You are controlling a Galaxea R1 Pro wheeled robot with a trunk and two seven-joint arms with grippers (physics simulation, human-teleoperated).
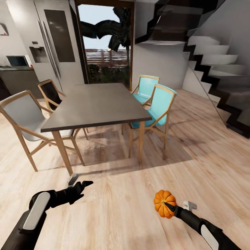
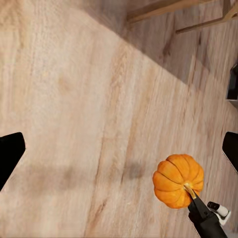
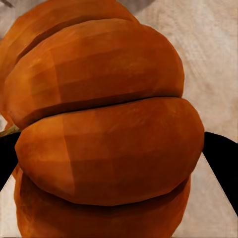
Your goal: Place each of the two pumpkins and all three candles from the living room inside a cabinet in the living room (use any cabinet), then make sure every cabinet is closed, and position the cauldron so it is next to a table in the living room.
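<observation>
We hold one pumpkin in our right gripper, low right of the pic, its fingers closed tight on it. Our left gripper, low left, is wide open w/ nothing in it. A dining table & chairs sit ahead. No pumpkin put away yet, so most of the job is left.

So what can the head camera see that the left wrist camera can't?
The head view takes in the room: a dark dining table, two turquoise chairs, one pale chair, one dark chair, a staircase, a fridge and both arms, including the left tool.

The left wrist view looks down close at the floor, with that tool's dark fingertips at the picture's edges, set wide apart.

Both show the orange pumpkin held by the right tool, and the wooden floor.
</observation>
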